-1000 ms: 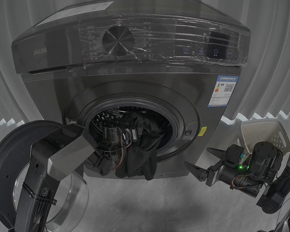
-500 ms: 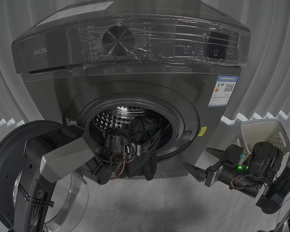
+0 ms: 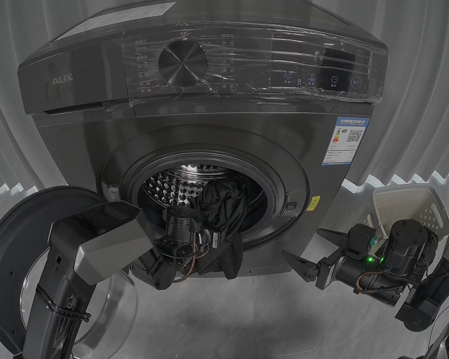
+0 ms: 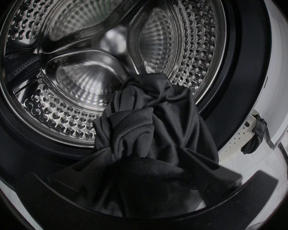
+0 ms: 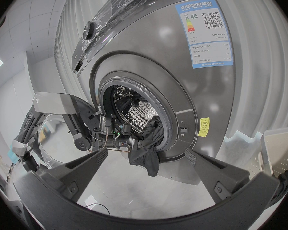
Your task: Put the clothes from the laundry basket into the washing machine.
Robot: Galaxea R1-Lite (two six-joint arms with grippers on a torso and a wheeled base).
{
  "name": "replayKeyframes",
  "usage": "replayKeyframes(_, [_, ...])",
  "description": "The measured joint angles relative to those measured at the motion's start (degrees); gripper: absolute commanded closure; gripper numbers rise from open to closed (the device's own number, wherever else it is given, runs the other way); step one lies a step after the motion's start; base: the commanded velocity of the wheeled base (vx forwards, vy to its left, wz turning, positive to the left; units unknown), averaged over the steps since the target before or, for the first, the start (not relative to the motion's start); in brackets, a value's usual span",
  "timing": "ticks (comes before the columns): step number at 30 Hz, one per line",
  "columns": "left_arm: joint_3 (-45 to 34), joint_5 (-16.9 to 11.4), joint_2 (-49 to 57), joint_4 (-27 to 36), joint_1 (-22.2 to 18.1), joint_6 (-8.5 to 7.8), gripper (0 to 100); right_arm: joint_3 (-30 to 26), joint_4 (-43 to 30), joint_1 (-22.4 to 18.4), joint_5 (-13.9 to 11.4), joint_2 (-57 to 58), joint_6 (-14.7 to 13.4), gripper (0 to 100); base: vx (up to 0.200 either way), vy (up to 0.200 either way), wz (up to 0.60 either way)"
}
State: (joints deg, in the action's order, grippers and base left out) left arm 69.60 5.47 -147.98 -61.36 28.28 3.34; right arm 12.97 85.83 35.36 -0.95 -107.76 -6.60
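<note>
The left gripper hung at the washing machine's open port, its grip buried in a black garment and impossible to judge. The garment lay bunched on the drum's lip, one end draped outside. The right gripper stood spread and empty near the laundry basket, itself partly hidden behind that arm. A blue-edged label with a QR code and a yellow sticker carried print too small to read.
</note>
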Motion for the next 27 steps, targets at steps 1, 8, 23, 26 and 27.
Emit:
replayKeyframes(1, [0.2,0.0,-0.2,0.0,0.0,-0.12,100,0.0,0.0,0.0,0.0,0.0,0.0,0,0.000,0.000,0.00])
replayKeyframes(8, [3.3,0.5,-1.0,-0.3,0.0,0.05,100,0.0,0.0,0.1,0.0,0.0,0.0,0,0.000,0.000,0.00])
replayKeyframes(23, [24.4,8.6,-4.1,-0.8,-2.0,3.66,0,0.0,0.0,0.4,0.0,0.0,0.0,0,0.000,0.000,0.00])
replayKeyframes(26, [26.0,9.0,-5.0,-0.9,-2.5,3.68,0,0.0,0.0,0.4,0.0,0.0,0.0,0,0.000,0.000,0.00])
replayKeyframes(27, [26.2,9.0,-5.2,-1.1,-2.5,3.74,0,0.0,0.0,0.4,0.0,0.0,0.0,0,0.000,0.000,0.00])
